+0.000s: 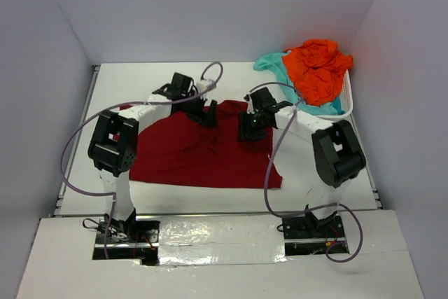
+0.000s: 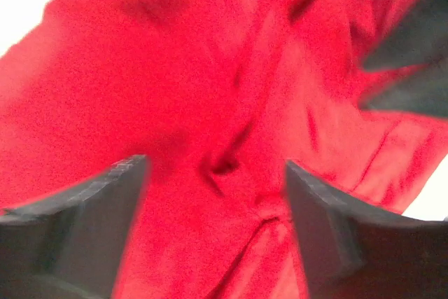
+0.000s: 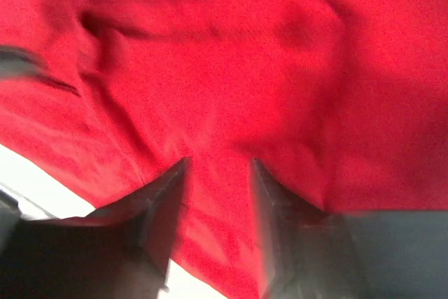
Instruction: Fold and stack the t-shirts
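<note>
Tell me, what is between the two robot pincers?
Only the wrinkled dark red cloth t-shirt lies between the left pincer and the right pincer. Nothing else sits in that gap. The top view shows it best.

No readable text, no labels, numbers or signs anywhere

The dark red shirt (image 1: 203, 155) lies spread flat but wrinkled across the middle of the table (image 1: 126, 82). The orange shirt (image 1: 318, 68) is heaped, crumpled, on a mint-aqua shirt (image 1: 273, 64) in the basket (image 1: 348, 99) at the far right corner. The mint-aqua one spills over the basket's left rim.
</note>
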